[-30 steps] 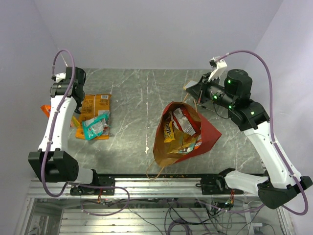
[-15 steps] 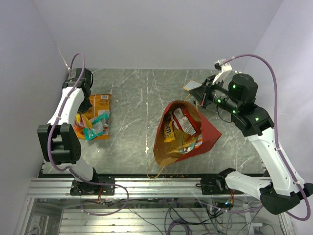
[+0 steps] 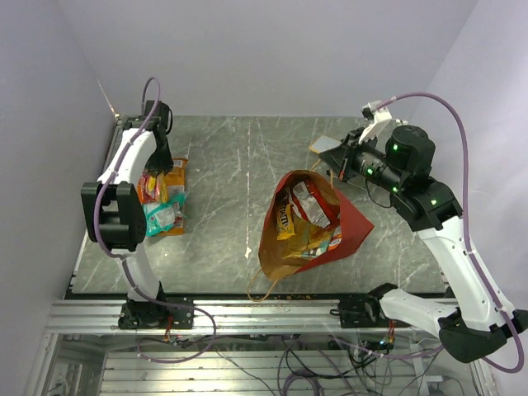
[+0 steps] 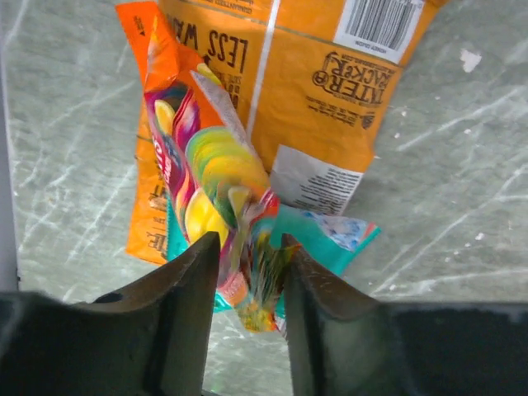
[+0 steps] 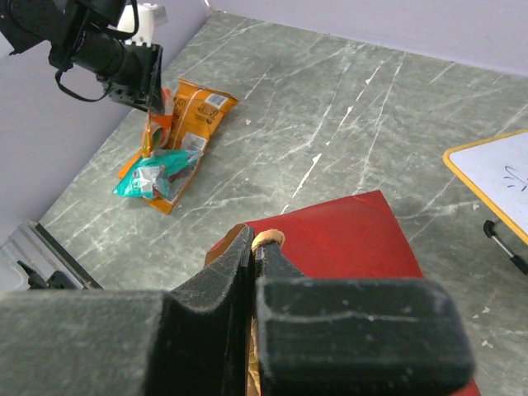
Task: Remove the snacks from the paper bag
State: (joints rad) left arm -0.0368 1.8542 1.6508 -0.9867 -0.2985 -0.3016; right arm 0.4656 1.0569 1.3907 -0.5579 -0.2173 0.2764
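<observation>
The right gripper is closed on the tan handle. This lifts the mouth of the paper bag, at centre right, so that the snacks inside are reachable.

The left gripper straddles a multicoloured packet at far left, against the orange chip bag on the table. Whether it pinches the packet cannot be told. Judged step: depositing.

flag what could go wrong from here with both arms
The colourful packet sits between the left gripper's fingers above the pile; it could snag and lift away with the arm.
The right gripper pinches only the thin bag handle; it could slip or tear, letting the paper bag sag over the remaining snacks.
</observation>
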